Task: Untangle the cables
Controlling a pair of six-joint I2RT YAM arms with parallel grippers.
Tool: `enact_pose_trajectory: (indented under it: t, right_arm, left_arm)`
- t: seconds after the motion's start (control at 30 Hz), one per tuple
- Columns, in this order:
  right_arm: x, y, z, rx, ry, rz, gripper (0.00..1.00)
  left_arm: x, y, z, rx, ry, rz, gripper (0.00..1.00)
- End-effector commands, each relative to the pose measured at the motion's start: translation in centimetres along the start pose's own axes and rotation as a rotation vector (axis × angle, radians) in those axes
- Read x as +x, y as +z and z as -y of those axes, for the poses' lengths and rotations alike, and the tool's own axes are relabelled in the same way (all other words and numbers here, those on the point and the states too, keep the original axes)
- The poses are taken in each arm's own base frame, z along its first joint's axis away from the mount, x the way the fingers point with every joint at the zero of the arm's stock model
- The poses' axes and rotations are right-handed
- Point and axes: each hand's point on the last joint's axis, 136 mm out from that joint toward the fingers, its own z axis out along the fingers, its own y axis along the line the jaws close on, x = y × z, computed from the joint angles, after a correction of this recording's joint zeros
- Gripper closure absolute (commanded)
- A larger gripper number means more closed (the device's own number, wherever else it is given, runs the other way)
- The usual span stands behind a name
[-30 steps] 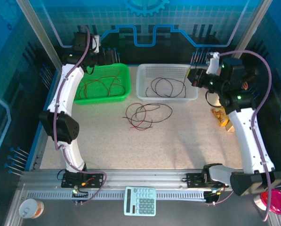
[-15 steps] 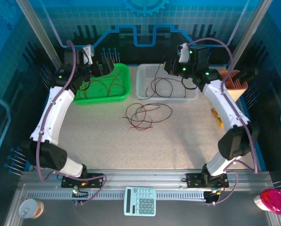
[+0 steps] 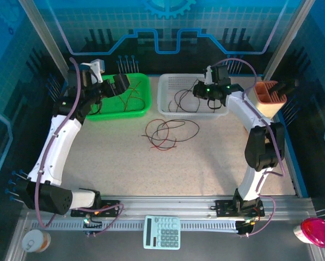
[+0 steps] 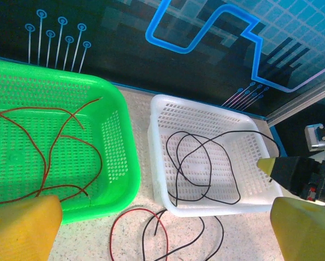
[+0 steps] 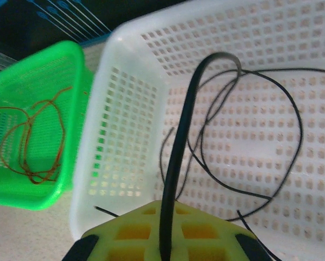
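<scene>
Now my right gripper [image 5: 165, 225] pinches a black cable [image 5: 176, 155] over the white basket [image 3: 192, 76], one o'clock; left gripper [image 3: 121, 82] wide open, empty, over green basket [image 3: 122, 114], eleven o'clock; more cables [image 3: 167, 133] tangled at centre of bench [image 3: 206, 168].

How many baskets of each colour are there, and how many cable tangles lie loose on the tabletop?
Green basket: 1
White basket: 1
Loose cable tangle, red and black: 1
Total: 3

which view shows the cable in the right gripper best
Right wrist: the black cable rises from the shut right gripper over the white basket. Top external and left wrist show that gripper, but the held strand is unclear.
</scene>
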Motion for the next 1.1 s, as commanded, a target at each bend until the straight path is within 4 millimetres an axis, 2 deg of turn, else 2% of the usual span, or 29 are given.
enact_pose_trajectory:
  t: [0.0,0.2,0.3,0.33,0.37,0.43,0.5,0.57,0.63,0.93,1.07]
  right_arm:
    - [2.2,1.1,2.6,0.088,-0.01,-0.048,1.0]
    - [5.9,3.8,5.3,0.125,0.014,-0.13,1.0]
    - [6.4,4.1,5.5,0.127,0.011,-0.147,1.0]
    - [6.3,3.9,5.4,0.127,0.007,-0.147,0.96]
    - [6.1,3.8,5.3,0.125,0.001,-0.145,0.87]
    - [5.5,3.2,4.9,0.126,-0.012,-0.138,0.62]
    - [4.9,2.5,4.5,0.121,-0.023,-0.128,0.46]
    - [4.3,1.8,4.1,0.121,-0.035,-0.113,0.35]
    - [3.5,0.9,3.6,0.118,-0.05,-0.091,0.28]
    - [0.4,-3.3,1.8,0.111,-0.1,0.007,0.23]
    - [-0.2,-5.3,0.3,0.074,-0.112,0.041,0.24]
  left_arm:
    - [-0.4,-1.2,1.4,0.061,-0.01,0.038,0.01]
    - [0.6,-1.4,1.7,0.078,-0.026,0.032,0.01]
    - [1.2,-1.8,2.0,0.084,-0.018,0.027,0.01]
    - [1.4,-1.9,2.2,0.086,-0.015,0.026,0.01]
    - [1.6,-2.0,2.3,0.088,-0.013,0.021,0.01]
    - [2.0,-2.2,2.5,0.092,-0.008,0.015,0.01]
    - [2.5,-2.2,2.5,0.091,-0.009,0.006,0.01]
    - [2.9,-2.2,2.6,0.092,-0.01,0.002,0.01]
    - [3.3,-2.2,2.5,0.089,-0.008,-0.004,0.01]
    - [4.9,-2.0,2.0,0.068,-0.009,-0.03,0.01]
    - [5.8,-1.7,1.7,0.058,-0.01,-0.047,0.01]
